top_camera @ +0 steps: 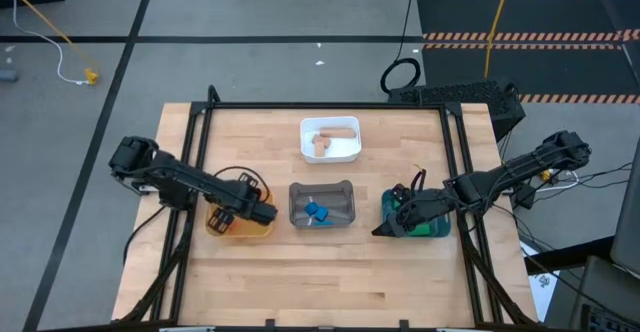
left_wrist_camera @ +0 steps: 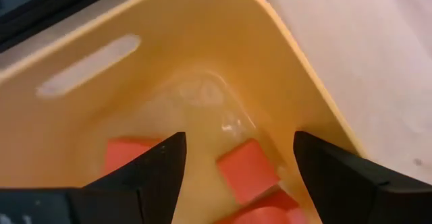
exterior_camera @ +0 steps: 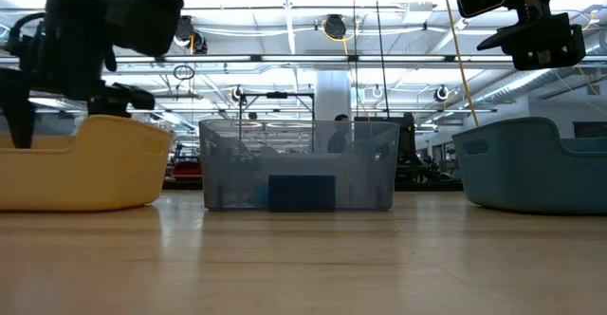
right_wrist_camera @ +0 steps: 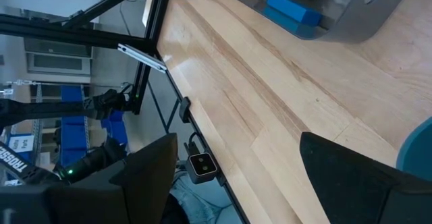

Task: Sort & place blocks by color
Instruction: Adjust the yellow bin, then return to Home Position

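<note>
My left gripper (left_wrist_camera: pixel 239 137) stands open over the yellow tray (top_camera: pixel 240 230), fingers pointing down into it. Red-orange blocks lie flat on the tray's floor. One of them (left_wrist_camera: pixel 246 170) lies below the gap between the fingers and is not touched, another (left_wrist_camera: pixel 128 153) lies beside one finger, and a third (left_wrist_camera: pixel 270 210) lies by the first. Blue blocks (top_camera: pixel 318 212) lie in the grey tray (top_camera: pixel 345 194). Tan blocks (top_camera: pixel 328 140) lie in the white tray (top_camera: pixel 352 154). My right gripper (right_wrist_camera: pixel 237 140) hangs open above the teal tray (top_camera: pixel 432 230) and holds nothing.
The yellow, grey and teal trays stand in a row across the table's middle, with the white tray behind the grey one. In the low view the yellow tray (exterior_camera: pixel 85 168), the grey tray (exterior_camera: pixel 299 163) and the teal tray (exterior_camera: pixel 536 163) show side by side. Bare wood lies toward the near edge.
</note>
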